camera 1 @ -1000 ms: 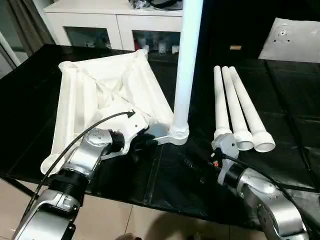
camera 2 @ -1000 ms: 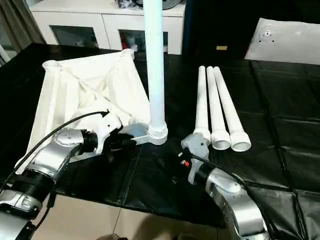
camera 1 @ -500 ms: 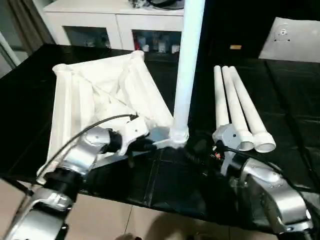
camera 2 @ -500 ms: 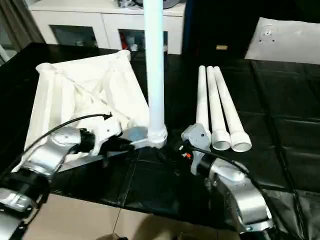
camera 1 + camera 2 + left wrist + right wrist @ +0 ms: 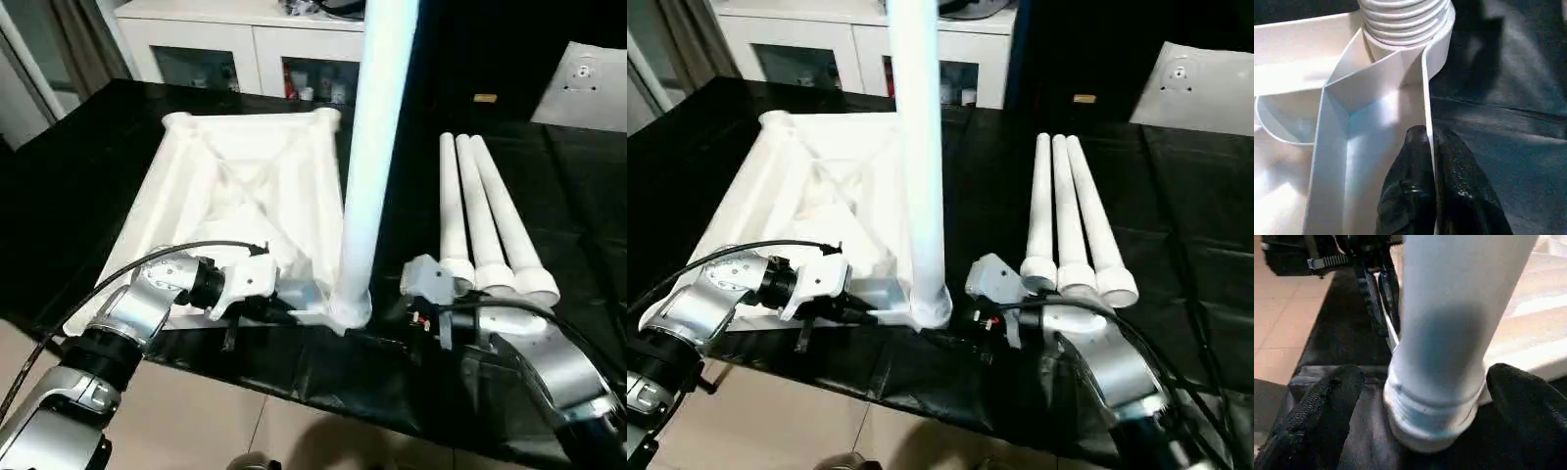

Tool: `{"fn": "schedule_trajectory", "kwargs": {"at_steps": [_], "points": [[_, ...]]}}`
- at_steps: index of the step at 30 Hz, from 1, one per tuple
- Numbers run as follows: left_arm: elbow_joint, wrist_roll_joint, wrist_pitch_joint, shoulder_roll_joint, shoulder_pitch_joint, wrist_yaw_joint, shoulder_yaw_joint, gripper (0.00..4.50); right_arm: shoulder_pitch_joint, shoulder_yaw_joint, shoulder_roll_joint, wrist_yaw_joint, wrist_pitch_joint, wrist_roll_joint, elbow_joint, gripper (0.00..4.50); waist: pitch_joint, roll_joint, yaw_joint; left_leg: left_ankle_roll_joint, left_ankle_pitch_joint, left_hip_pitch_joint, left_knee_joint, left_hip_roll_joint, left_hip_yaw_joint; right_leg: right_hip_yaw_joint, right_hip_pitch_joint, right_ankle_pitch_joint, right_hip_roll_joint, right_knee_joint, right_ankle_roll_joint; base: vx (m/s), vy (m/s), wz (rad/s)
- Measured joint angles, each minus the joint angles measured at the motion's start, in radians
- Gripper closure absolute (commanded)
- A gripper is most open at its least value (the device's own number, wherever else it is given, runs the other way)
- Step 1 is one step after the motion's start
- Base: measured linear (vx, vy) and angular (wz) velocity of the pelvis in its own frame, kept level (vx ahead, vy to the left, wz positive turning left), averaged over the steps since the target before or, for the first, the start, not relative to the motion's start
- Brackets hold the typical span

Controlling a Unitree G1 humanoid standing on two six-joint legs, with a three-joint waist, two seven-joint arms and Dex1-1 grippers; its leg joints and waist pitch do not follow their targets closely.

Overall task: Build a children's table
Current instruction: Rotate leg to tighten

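The white tabletop lies underside up on the black cover. One white leg stands upright in its near right corner socket. Three more legs lie side by side to the right. My left gripper is shut on the tabletop's thin near rim, just left of that socket, one black finger on each face of the rim. My right gripper is open, a finger on either side of the upright leg's threaded base.
A white cabinet with glass doors stands behind the table. A flat white board lies at the back right. The tabletop's near corner sits close to the table's front edge, above a tiled floor. A black cable loops over my left forearm.
The head view has shifted. My right gripper has moved left from beside the lying legs to the upright leg's base. My left gripper has closed on the rim.
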Motion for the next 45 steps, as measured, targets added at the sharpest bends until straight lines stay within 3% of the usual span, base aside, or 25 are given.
{"fn": "schedule_trajectory", "kwargs": {"at_steps": [14,18,24,27,29,33,36,40,41,45], "points": [[0.024,0.0,-0.033,-0.002,-0.008,-0.016,-0.001,4.5,-0.04,0.0,0.035,0.044,0.001,0.03,0.086,1.55,0.0,0.0,0.001,0.0,0.0,-0.001,0.002,0.002,0.0,-0.002,0.0,0.0,0.0,0.001,0.0,0.0,0.0,0.0],[0.025,-0.001,-0.031,-0.003,-0.008,-0.018,0.0,4.5,-0.037,-0.004,0.04,0.045,0.011,0.035,0.086,1.72,0.0,0.0,0.001,0.0,0.0,-0.001,0.002,0.002,0.0,-0.002,0.0,0.0,0.0,0.001,0.0,0.0,0.0,0.0],[0.022,-0.007,0.012,-0.019,-0.004,0.002,0.008,4.5,0.014,-0.036,0.064,0.002,0.046,0.052,0.051,1.77,0.0,0.003,0.004,0.0,0.0,0.0,0.002,0.002,0.0,-0.003,0.002,0.0,0.0,0.0,0.0,0.0,0.0,0.0],[0.021,0.012,0.068,-0.063,-0.004,0.094,0.021,4.5,0.058,-0.073,0.13,-0.132,0.045,0.03,0.036,1.78,0.002,0.006,0.001,-0.001,0.0,0.007,0.002,0.004,0.003,-0.003,0.01,0.0,-0.001,-0.002,0.0,0.0,0.0,0.0],[0.021,0.027,0.133,-0.104,-0.005,0.177,0.042,4.5,0.072,-0.105,0.202,-0.271,0.046,-0.002,0.041,1.78,0.008,0.012,-0.013,-0.001,0.0,0.017,0.001,0.004,0.007,-0.003,0.017,-0.003,-0.002,-0.004,0.005,0.0,0.0,0.0],[0.003,0.038,0.252,-0.201,-0.005,0.337,0.066,4.5,0.074,-0.167,0.329,-0.518,0.058,-0.046,0.06,1.78,0.009,0.014,-0.038,-0.001,0.0,0.018,-0.003,0.002,0.008,-0.003,0.016,-0.003,-0.005,-0.006,0.006,0.0,0.0,0.0],[-0.009,0.054,0.326,-0.284,-0.005,0.486,0.088,4.5,0.015,-0.214,0.429,-0.705,0.069,-0.077,0.12,1.78,0.01,0.017,-0.055,-0.001,0.0,0.017,-0.003,0.002,0.008,-0.003,0.015,-0.003,-0.005,-0.006,0.006,0.0,0.0,0.0],[-0.04,0.068,0.396,-0.359,-0.005,0.599,0.099,4.5,-0.04,-0.234,0.473,-0.833,0.067,-0.115,0.168,1.78,0.01,0.018,-0.06,-0.001,0.0,0.014,-0.004,0.002,0.008,-0.003,0.015,-0.002,-0.004,-0.006,0.004,0.0,0.0,0.0],[-0.051,0.071,0.404,-0.363,-0.004,0.608,0.098,4.5,-0.043,-0.239,0.478,-0.841,0.062,-0.121,0.172,1.22,0.01,0.017,-0.06,-0.001,0.0,0.011,-0.005,0.002,0.008,-0.003,0.014,-0.001,-0.004,-0.006,0.002,0.0,0.0,0.0],[-0.075,0.084,0.407,-0.35,-0.004,0.643,0.1,4.5,-0.011,-0.224,0.495,-0.839,0.029,-0.125,0.17,0.74,0.01,0.018,-0.065,0.003,0.002,0.0,-0.01,0.005,0.008,-0.004,0.004,-0.003,-0.001,-0.009,0.003,0.0,0.0,0.0]]}}
